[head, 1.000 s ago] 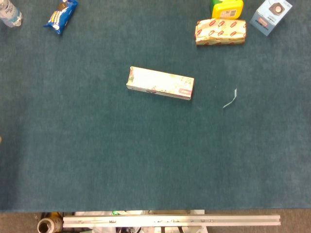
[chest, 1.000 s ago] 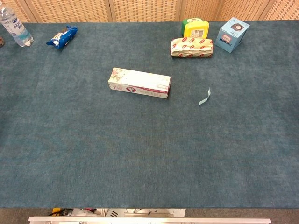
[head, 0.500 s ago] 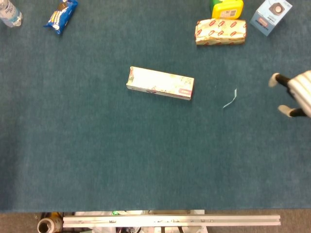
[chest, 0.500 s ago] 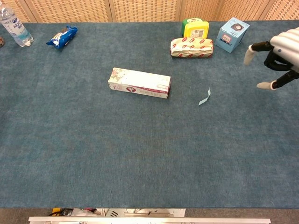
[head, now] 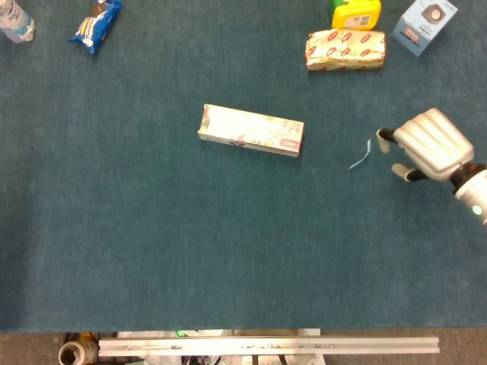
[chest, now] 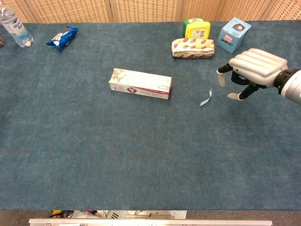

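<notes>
Underneath, teal felt table (chest: 117,155), cane-panel wall (chest: 146,9) behind, right hand (chest: 254,70) above.

right hand (head: 430,144), empty, beside paper scrap (head: 360,157)

Your nearest thing is a small pale paper strip (head: 360,156), curled and slightly lifted off the table. It lies right of centre, well short of the far edge.

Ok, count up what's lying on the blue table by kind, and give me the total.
Boxes: 2, the long floral box and the light blue box
Wrapped packets: 2, the red-patterned packet and the blue snack packet
Bottles: 1, the water bottle
Yellow-green containers: 1
Paper slips: 1, beside the right hand
Total: 7
</notes>
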Controlling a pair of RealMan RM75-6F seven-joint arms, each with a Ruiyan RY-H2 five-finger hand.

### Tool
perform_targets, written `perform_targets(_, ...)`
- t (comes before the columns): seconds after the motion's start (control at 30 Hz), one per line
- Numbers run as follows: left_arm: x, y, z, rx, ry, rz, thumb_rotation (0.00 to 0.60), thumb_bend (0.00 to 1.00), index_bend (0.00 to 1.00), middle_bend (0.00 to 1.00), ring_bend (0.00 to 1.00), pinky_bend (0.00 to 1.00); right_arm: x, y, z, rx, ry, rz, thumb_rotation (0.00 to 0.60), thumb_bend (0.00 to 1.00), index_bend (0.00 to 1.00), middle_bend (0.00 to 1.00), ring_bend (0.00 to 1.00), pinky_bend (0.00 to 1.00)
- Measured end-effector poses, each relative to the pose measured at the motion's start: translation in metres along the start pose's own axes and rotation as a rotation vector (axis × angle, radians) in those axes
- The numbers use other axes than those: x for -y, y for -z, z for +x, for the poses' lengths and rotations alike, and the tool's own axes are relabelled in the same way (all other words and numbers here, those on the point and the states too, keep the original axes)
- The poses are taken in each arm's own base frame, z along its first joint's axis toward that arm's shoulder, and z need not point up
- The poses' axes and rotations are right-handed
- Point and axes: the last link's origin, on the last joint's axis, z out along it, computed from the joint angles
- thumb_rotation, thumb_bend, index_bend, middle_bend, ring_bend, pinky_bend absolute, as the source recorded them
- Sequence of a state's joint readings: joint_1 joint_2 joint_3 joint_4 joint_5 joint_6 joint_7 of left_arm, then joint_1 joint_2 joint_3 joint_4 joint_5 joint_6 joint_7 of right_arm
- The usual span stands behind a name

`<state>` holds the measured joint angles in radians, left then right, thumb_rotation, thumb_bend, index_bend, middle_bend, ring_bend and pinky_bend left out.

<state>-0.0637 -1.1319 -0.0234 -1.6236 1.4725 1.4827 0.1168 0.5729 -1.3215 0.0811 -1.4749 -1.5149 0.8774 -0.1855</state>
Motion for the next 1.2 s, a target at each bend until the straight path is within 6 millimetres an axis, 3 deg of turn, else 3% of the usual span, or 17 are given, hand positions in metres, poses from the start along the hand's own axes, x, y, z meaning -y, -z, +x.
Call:
perform_targets(0.43, -0.001, -0.001, -0.004, 0.010, 0.005, -0.003, 0.600, 0.06, 0.12, 0.28, 0.27, 0.20, 0.008, -0.029, -0.023, 0.075, 0.027, 0.000, 0.600, 0.22, 0.54, 1.00, 1.00, 1.00)
perform_targets(1.2, 0.003, -0.003, -0.007, 0.018, 0.009, 0.009, 0.600, 0.06, 0.12, 0.28, 0.27, 0.20, 0.027, -0.065, -0.039, 0.121, 0.046, 0.017, 0.600, 0.32, 0.57, 1.00, 1.00, 1.00)
